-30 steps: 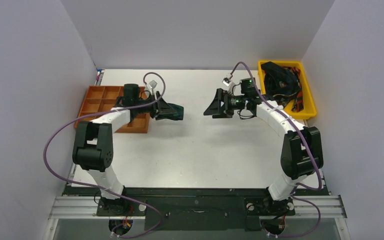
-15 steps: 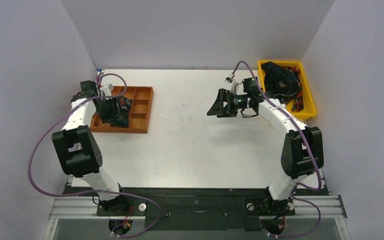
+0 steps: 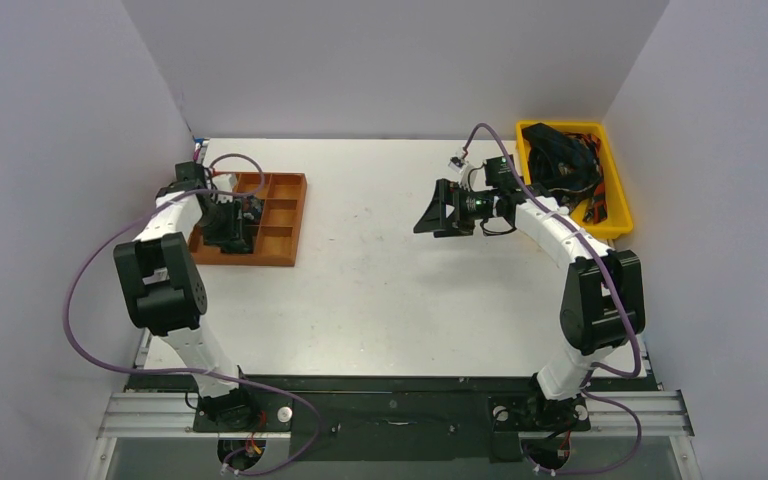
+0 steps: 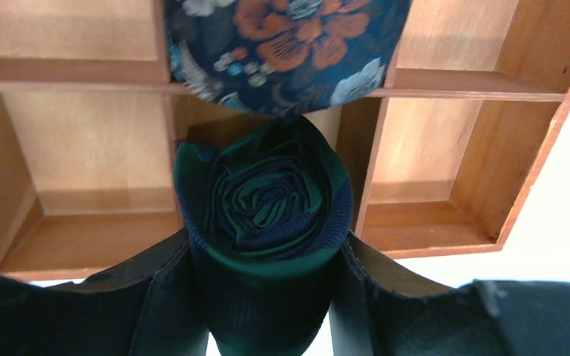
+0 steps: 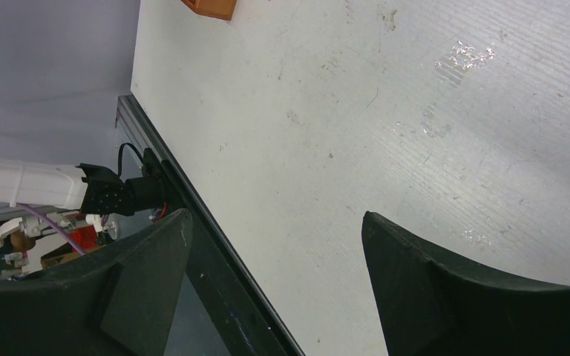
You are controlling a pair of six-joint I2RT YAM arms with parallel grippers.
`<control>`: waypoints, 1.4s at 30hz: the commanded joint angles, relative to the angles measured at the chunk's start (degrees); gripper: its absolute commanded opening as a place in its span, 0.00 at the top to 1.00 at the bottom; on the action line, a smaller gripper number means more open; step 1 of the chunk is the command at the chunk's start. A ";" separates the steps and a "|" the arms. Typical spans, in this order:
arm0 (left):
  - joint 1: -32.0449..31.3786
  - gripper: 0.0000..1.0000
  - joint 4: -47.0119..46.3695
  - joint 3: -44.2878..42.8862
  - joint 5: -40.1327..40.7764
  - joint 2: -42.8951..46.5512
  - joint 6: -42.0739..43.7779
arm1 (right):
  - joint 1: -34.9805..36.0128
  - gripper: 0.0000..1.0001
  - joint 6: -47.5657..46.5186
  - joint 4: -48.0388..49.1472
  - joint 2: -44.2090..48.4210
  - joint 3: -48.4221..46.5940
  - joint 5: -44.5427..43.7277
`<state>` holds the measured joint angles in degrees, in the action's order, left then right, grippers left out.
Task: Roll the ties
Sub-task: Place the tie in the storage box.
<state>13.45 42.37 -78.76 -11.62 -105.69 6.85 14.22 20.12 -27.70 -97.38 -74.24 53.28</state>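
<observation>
Clamped, with the left jaws, on a rolled tie (image 4: 267, 222): a tight spiral of navy and green cloth, finely ribbed, round at the end, wound in to a small green core. Pressed on both flanks by smooth black fingers (image 4: 156, 304). Held over a wooden tray (image 4: 445, 81) of square compartments, with thin orange-brown walls and plain flat floors. Seen from above, at the tray's left half, towards the far left of the bench (image 5: 415, 111). Cannot tell whether resting on a compartment floor or hanging just above it.

Just beyond the coil, seated in the next compartment: a floral roll (image 4: 286, 52), dark blue cloth with orange blooms and pale blue leaves, plump and bulging over the dividers. Edge to edge with the held coil, touching or very nearly so.

Spread wide apart, with the right jaws, above the middle of the bench. Below them, a matte white surface, lightly scratched, with a few shiny patches. On either side of the wrist view, broad wedge-shaped fingers (image 5: 445, 297), black and dull.

At the far right, inside a yellow plastic bin (image 3: 570, 124) with a rectangular rim: loose ties (image 3: 550, 150) in a limp dark tangle, flecked with red. Well apart from the tray.
</observation>
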 commanded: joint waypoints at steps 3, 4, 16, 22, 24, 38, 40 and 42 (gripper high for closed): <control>-3.29 0.86 -5.10 -0.53 2.61 -2.81 1.93 | -0.14 0.20 -0.69 0.81 0.10 -1.80 -0.19; -3.35 0.84 -5.50 -0.26 3.26 -3.10 1.83 | -0.33 0.20 -0.69 0.85 0.18 -1.64 -0.15; -3.46 0.41 -2.02 -3.04 3.74 -2.87 1.15 | -1.02 0.20 -0.57 0.68 0.20 -1.65 -0.03; -3.37 0.38 -0.67 -4.75 3.27 -1.76 1.06 | -1.01 0.20 -0.39 0.74 0.11 -2.08 0.13; -3.36 0.38 0.32 -5.79 3.08 -1.76 1.00 | -0.96 0.20 -0.43 0.75 0.15 -2.00 0.15; -3.94 0.31 1.38 -5.36 4.54 -0.85 1.97 | -0.82 0.19 -0.37 0.99 -0.22 -2.20 0.54; -3.88 0.30 1.38 -5.24 4.01 -0.55 2.10 | -0.78 0.19 -0.39 0.99 -0.26 -2.22 0.66; -3.94 0.26 1.42 -5.40 3.52 0.08 2.15 | -0.80 0.19 -0.36 0.95 -0.27 -2.23 0.68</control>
<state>9.78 42.76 -82.67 -6.79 -109.10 8.25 13.52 20.14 -27.75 -97.38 -74.24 53.34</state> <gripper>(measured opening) 0.704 0.806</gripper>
